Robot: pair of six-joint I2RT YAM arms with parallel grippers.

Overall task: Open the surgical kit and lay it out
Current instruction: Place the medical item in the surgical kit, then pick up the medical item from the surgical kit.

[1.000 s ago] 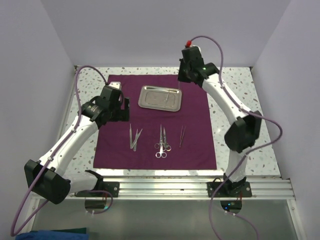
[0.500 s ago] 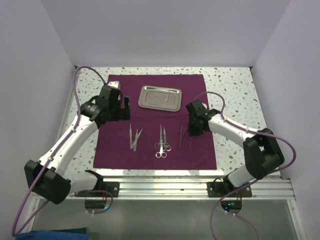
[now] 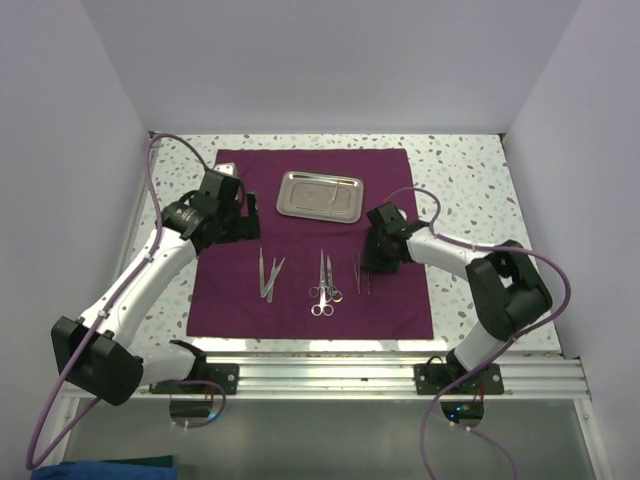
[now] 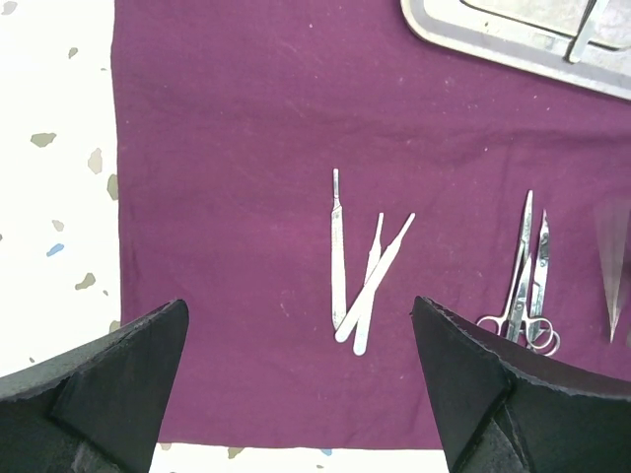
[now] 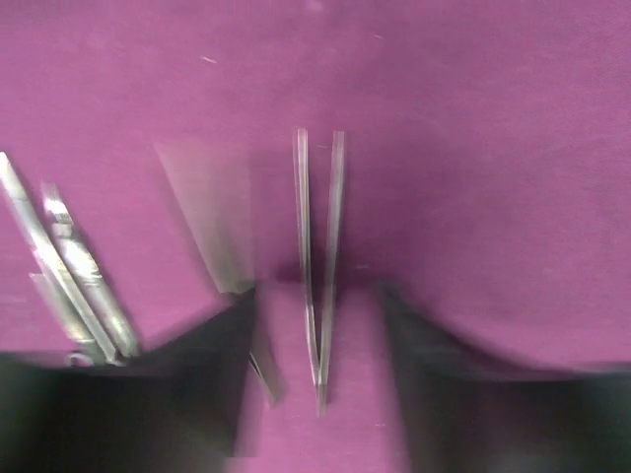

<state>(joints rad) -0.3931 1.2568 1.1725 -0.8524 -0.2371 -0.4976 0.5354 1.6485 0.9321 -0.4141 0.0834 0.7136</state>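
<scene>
— What has shifted over the last second?
— The right gripper [image 3: 372,262] has swung down from above the far right corner of the tray [image 3: 320,196]. It now sits low over the tweezers [image 5: 317,276], at about 4 o'clock on the maroon cloth [image 3: 400,310]. The left gripper [image 4: 299,325] has barely stirred, at 10 o'clock.
— Is the right one holding anything?
— No. Its wrist view is smeared, but the two dark fingers [image 5: 212,374] stand apart, one on each side of the tweezers, with cloth showing between metal and pads. Whether they touch the cloth I cannot tell.
— And the left?
— Spread wide, nothing between its fingers, hanging above the left part of the cloth.
— Where is the kit itself?
— The cloth lies flat in the middle of the speckled table [image 3: 470,170]. The steel tray sits on it at 12 o'clock, with one thin instrument [image 4: 588,28] inside. Nearer, in a row, three slim flat handles [image 4: 360,281] are fanned at 7 o'clock. The ring-handled scissors [image 3: 322,285] lie at 6 o'clock with a second ringed tool against them, then come the tweezers. A blurred silvery shape [image 5: 207,212] lies just left of those; what it is I cannot tell.
</scene>
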